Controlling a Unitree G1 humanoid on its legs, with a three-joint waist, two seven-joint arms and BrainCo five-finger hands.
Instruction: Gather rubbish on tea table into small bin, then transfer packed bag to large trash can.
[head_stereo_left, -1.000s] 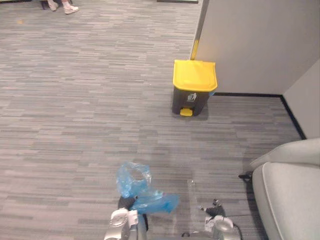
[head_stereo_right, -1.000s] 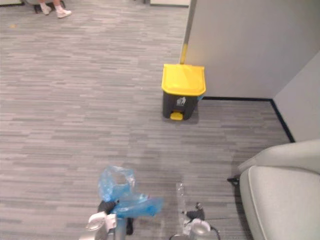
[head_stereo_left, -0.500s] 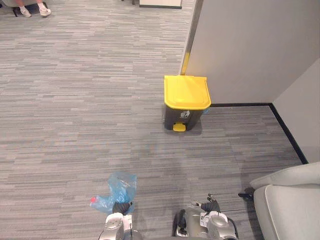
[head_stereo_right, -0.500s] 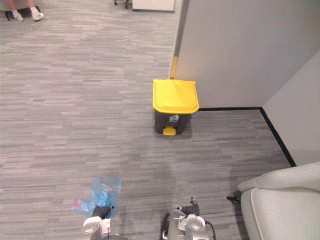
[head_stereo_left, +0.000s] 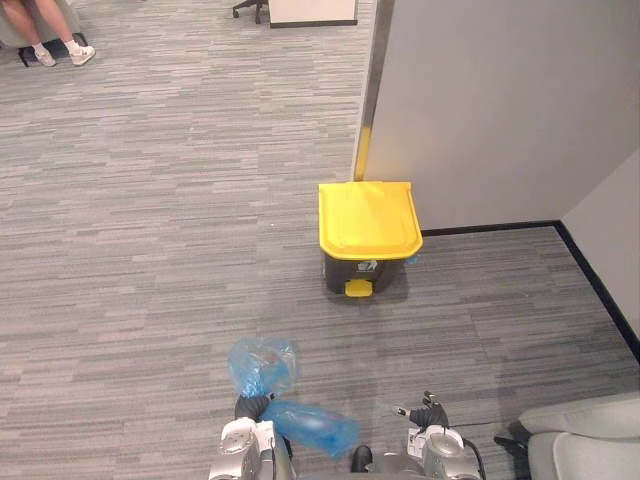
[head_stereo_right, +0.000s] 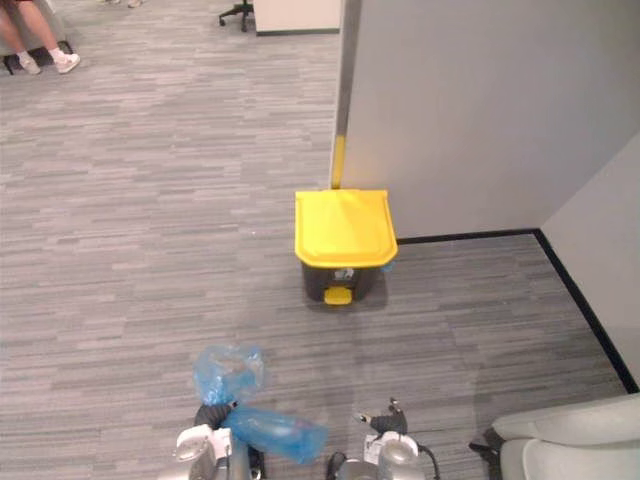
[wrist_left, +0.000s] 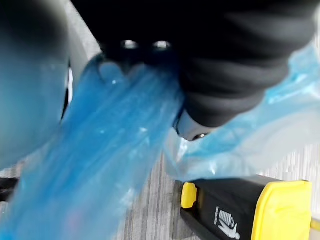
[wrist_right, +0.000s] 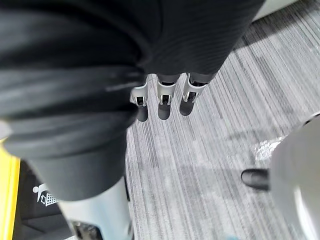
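Observation:
A blue plastic bag (head_stereo_left: 266, 364) of rubbish hangs low in front of me, its crumpled top puffed up and its lower part (head_stereo_left: 312, 428) sticking out to the right. My left hand (head_stereo_left: 251, 407) is shut on the bag's neck; in the left wrist view the blue film (wrist_left: 115, 150) runs tight past the dark cover. The large trash can (head_stereo_left: 368, 222), dark with a shut yellow lid and a yellow pedal, stands ahead on the carpet against a partition; it also appears as the trash can (wrist_left: 250, 210) past the bag. My right hand (head_stereo_left: 428, 414) hangs low, its fingers (wrist_right: 162, 102) relaxed and holding nothing.
A grey partition wall (head_stereo_left: 500, 100) rises behind the can, with a black skirting along the right corner. A light grey sofa (head_stereo_left: 590, 445) edges in at the lower right. A seated person's legs (head_stereo_left: 50, 35) show far left; a chair base (head_stereo_left: 250, 8) stands far back.
The camera has moved: the trash can now sits lower and nearer in view and the sofa has slid down toward the bottom edge. The bag has swung in my left hand, its lower part now pointing right.

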